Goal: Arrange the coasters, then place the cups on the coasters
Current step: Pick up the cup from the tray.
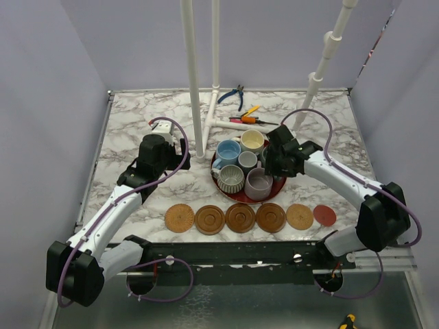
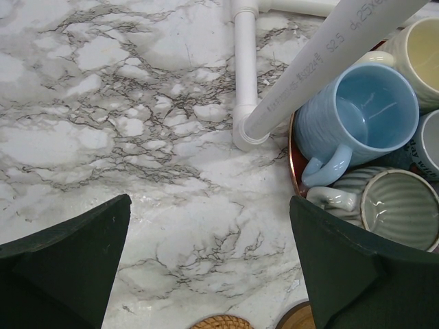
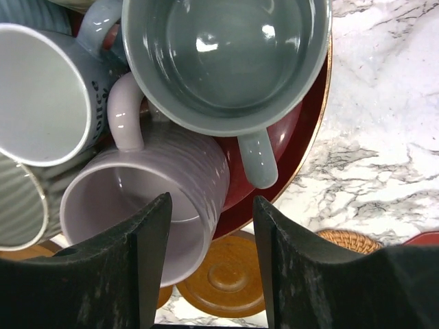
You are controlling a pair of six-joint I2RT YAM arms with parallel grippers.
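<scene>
Six coasters [image 1: 240,218] lie in a row near the front edge, a reddish one [image 1: 324,215] at the right end. The cups stand crowded on a red tray [image 1: 274,190]: light blue [image 1: 228,151], cream [image 1: 252,140], small pale grey [image 1: 247,161], ribbed [image 1: 231,178], lavender [image 1: 259,184]. My right gripper [image 3: 211,205] is open astride the lavender cup's [image 3: 151,199] rim, one finger over its mouth, the other outside with a gap. The grey-green cup [image 3: 226,55] sits just beyond. My left gripper [image 2: 209,202] is wide open over bare marble, left of the light blue cup [image 2: 360,113].
White PVC pipes [image 1: 194,82] rise from a foot just left of the tray. Pliers [image 1: 233,96] and screwdrivers [image 1: 250,116] lie at the back. A metal rail [image 1: 240,250] runs along the near edge. A brown coaster [image 3: 226,274] lies under my right jaws.
</scene>
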